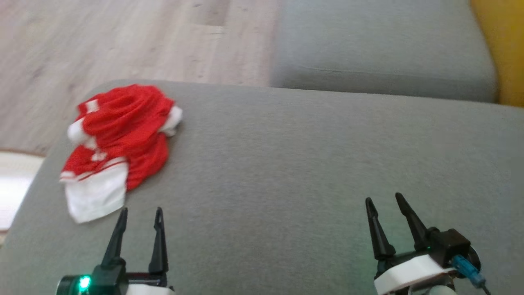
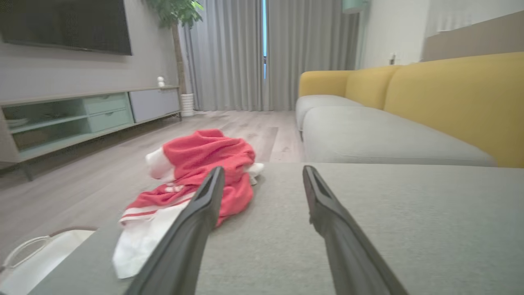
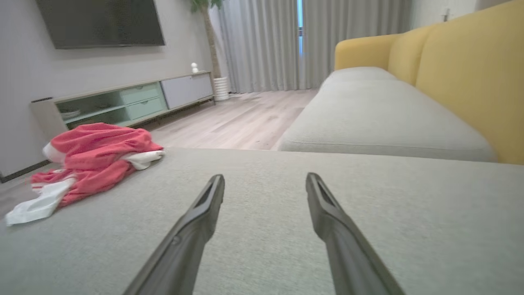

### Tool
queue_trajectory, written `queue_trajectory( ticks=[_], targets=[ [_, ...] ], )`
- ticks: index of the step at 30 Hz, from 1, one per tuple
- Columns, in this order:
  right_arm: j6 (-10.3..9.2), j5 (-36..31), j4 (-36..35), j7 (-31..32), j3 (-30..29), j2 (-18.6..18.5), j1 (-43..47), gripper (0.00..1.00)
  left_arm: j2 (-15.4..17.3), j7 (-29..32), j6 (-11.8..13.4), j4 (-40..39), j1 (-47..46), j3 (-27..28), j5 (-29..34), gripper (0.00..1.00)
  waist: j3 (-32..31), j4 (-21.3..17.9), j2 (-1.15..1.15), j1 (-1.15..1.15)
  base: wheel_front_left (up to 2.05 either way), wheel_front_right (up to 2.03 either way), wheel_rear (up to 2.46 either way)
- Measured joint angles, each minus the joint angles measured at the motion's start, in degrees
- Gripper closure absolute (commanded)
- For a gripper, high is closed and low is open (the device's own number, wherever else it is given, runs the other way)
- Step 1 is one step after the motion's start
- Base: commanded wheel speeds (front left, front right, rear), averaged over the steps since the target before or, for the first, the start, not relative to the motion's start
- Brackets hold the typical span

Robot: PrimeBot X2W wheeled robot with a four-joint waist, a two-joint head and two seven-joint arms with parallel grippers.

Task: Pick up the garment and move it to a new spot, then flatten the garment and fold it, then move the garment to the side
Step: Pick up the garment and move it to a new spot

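Closest to my head camera are my own two grippers, low over the grey cushion (image 1: 307, 164): the left gripper (image 1: 141, 211) at about 7 o'clock in that view, the right gripper (image 1: 384, 198) at about 4 o'clock. Both have their fingers spread wide with nothing between them, which suits a first grab not yet made.

The garment (image 1: 118, 135), red with white trim and stripes, lies crumpled in a heap at about 10 o'clock on the cushion, close to its far left corner. One white flap trails toward me and ends just beside my left fingertips, apart from them. From my left wrist the heap sits at 8 o'clock, partly behind one finger. From my right wrist it is off at 9 o'clock, well apart. So I judge the left arm is the one placed to take it, and the bare grey stretch from 12 to 3 o'clock is a likely new spot for laying it flat.

Beyond the cushion, pale wooden floor (image 1: 123, 37) runs at 11 o'clock. A second grey sofa seat (image 1: 380, 49) lies at 1 o'clock, with a yellow backrest (image 1: 507, 49) at 2 o'clock.
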Motion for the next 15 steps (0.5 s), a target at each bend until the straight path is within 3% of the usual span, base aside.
queue_trajectory(
  ticks=[9,15],
  targets=[
    [0.00,0.43,0.00,0.00,0.74,0.00,-0.17,0.00,1.59,0.00,0.04,-0.37,0.10,2.87,0.42,0.00,-0.01,10.04,0.00,0.00,0.00,0.00,0.00],
    [0.00,0.42,0.00,0.00,0.90,0.01,-0.19,0.00,1.87,0.00,0.04,-1.29,1.67,5.24,-0.20,0.00,0.01,14.74,0.00,0.00,0.00,0.00,0.00]
  ],
)
